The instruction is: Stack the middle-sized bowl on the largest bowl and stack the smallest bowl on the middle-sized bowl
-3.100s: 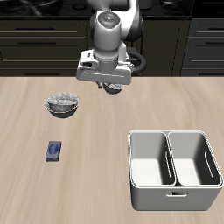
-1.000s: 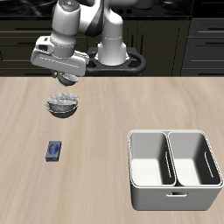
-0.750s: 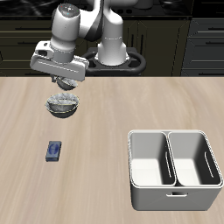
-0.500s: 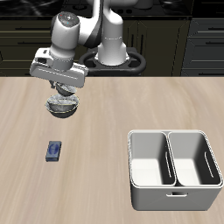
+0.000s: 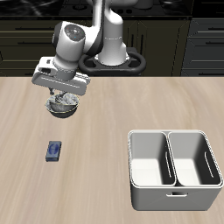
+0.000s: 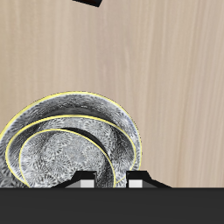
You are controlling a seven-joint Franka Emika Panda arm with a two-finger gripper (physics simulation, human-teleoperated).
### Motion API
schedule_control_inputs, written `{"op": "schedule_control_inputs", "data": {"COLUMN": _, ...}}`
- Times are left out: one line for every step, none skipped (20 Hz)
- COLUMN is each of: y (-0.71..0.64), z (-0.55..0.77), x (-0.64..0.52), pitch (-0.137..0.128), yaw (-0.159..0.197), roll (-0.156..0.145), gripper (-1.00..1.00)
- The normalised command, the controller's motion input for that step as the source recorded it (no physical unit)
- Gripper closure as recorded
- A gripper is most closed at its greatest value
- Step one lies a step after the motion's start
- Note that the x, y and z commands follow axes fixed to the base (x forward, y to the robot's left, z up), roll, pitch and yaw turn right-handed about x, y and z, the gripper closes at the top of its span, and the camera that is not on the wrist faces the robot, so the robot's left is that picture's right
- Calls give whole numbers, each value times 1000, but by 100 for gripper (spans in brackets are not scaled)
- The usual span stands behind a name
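Observation:
The three speckled bowls sit nested in one stack (image 5: 63,108) near the table's back. In the wrist view the largest bowl (image 6: 74,96) is outermost, with the middle-sized bowl (image 6: 52,124) inside it and the smallest bowl (image 6: 61,156) innermost. My gripper (image 5: 59,98) is down on the stack. In the wrist view the gripper (image 6: 109,179) has its jaws on either side of the smallest bowl's rim, partly open. The arm hides part of the stack in the exterior view.
A small blue box (image 5: 54,150) lies nearer the table's front edge than the bowls. A white two-compartment caddy (image 5: 172,168) stands by the front edge, well away from the stack.
My gripper carried the smallest bowl sideways from mid-table to above the stack, then came down onto it over the last second. The stack, box and caddy have not moved.

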Motion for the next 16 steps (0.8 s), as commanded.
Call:
{"op": "schedule_control_inputs", "data": {"y": -66, "z": 10, "x": -82, "pitch": 32, "yaw": 2, "roll": -98, "gripper": -100}}
{"op": "schedule_control_inputs", "data": {"y": -11, "z": 94, "x": -27, "pitch": -15, "yaw": 36, "roll": -17, "gripper": -100}}
{"op": "schedule_control_inputs", "data": {"y": -95, "z": 63, "x": -54, "pitch": 41, "yaw": -39, "roll": -46, "gripper": -100}}
{"op": "schedule_control_inputs", "data": {"y": 4, "z": 103, "x": -79, "pitch": -7, "yaw": -20, "roll": -38, "gripper": -100}}
{"op": "schedule_control_inputs", "data": {"y": 237, "z": 290, "x": -211, "pitch": -98, "yaw": 90, "roll": 12, "gripper": -100}}
{"op": "schedule_control_inputs", "data": {"y": 236, "z": 166, "x": -209, "pitch": 20, "yaw": -26, "roll": 30, "gripper": -100}}
{"op": "schedule_control_inputs", "data": {"y": 144, "z": 100, "x": -70, "pitch": -41, "yaw": 15, "roll": 34, "gripper": -100}}
{"op": "schedule_control_inputs", "data": {"y": 446, "z": 269, "x": -288, "pitch": -41, "yaw": 4, "roll": 53, "gripper": -100}}
{"op": "schedule_control_inputs", "data": {"y": 269, "z": 109, "x": -70, "pitch": -47, "yaw": 60, "roll": 71, "gripper": -100}}
{"op": "schedule_control_inputs", "data": {"y": 128, "z": 170, "x": -87, "pitch": -67, "yaw": 49, "roll": -21, "gripper": -100}}
{"op": "schedule_control_inputs", "data": {"y": 315, "z": 221, "x": -128, "pitch": 42, "yaw": -95, "roll": 79, "gripper": -100}}
{"op": "schedule_control_inputs", "data": {"y": 60, "z": 53, "x": 5, "pitch": -7, "yaw": 6, "roll": 19, "gripper": -100}}
{"op": "schedule_control_inputs", "data": {"y": 142, "z": 161, "x": -104, "pitch": -36, "yaw": 1, "roll": -20, "gripper": -100}}
{"op": "schedule_control_inputs", "data": {"y": 243, "z": 81, "x": -35, "pitch": 17, "yaw": -38, "roll": 67, "gripper": -100}}
{"op": "schedule_control_inputs", "data": {"y": 454, "z": 127, "x": -266, "pitch": -17, "yaw": -10, "roll": 41, "gripper": -100}}
{"op": "schedule_control_inputs", "data": {"y": 206, "z": 46, "x": -2, "pitch": 6, "yaw": 20, "roll": 35, "gripper": -100}}
